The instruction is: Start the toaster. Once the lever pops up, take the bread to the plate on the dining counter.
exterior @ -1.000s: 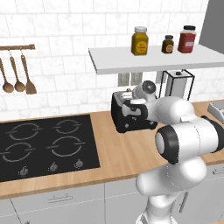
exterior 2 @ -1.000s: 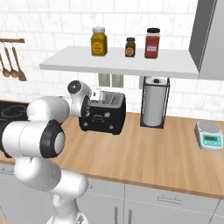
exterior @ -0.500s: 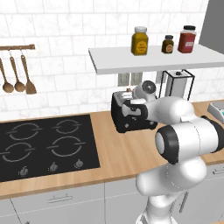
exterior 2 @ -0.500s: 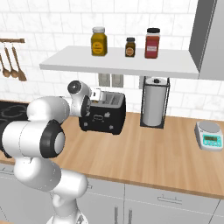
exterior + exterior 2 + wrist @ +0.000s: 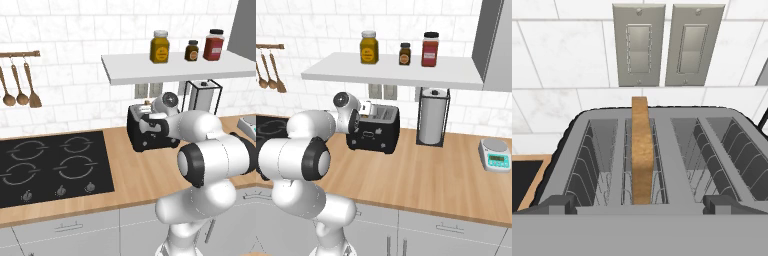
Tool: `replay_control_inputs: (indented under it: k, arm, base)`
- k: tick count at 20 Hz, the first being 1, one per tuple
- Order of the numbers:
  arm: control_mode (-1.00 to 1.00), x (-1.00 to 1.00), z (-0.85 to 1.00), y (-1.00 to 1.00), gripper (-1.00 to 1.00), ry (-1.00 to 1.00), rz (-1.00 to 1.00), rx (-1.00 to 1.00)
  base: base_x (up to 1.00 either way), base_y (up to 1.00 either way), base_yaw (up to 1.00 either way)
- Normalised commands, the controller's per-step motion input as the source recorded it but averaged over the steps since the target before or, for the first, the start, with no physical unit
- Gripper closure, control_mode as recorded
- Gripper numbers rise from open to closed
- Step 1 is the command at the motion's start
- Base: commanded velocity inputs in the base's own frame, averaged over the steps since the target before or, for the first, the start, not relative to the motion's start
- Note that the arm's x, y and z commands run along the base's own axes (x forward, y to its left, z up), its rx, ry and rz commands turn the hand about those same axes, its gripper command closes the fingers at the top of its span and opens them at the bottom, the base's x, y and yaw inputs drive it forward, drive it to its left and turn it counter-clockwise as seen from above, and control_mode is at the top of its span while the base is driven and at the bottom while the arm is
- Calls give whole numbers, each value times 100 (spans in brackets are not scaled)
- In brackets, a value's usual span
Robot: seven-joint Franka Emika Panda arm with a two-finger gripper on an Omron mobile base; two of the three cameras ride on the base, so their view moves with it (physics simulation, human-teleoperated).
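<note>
The black toaster (image 5: 150, 136) (image 5: 374, 133) stands at the back of the wood worktop under the shelf. From above, the toaster (image 5: 671, 150) shows its four slots, and the bread (image 5: 641, 150) stands upright in the second slot from the left, its top edge rising above the rim. My gripper (image 5: 641, 204) (image 5: 150, 120) (image 5: 362, 114) hovers just over the toaster's front edge, open, one fingertip (image 5: 558, 202) at each side and nothing between them. The plate and the dining counter are out of view.
A black hob (image 5: 50, 165) lies left of the toaster. A paper towel holder (image 5: 432, 120) and a kitchen scale (image 5: 495, 155) stand to its right. A shelf (image 5: 391, 71) with three jars hangs close above. Two wall switches (image 5: 639, 45) sit behind.
</note>
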Motion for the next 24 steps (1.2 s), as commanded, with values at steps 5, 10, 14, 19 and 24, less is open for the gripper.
replay_control_inputs:
  k: [5,10,14,19,24]
  arm:
    - [-100,0,0,0,-100,0,0,0]
    - [-100,0,0,0,-100,0,0,0]
    - [-100,0,0,0,-100,0,0,0]
    - [-100,0,0,0,-100,0,0,0]
    - [-100,0,0,0,-100,0,0,0]
  base:
    - [0,0,0]
    - [0,0,0]
    - [0,0,0]
    - [0,0,0]
    - [0,0,0]
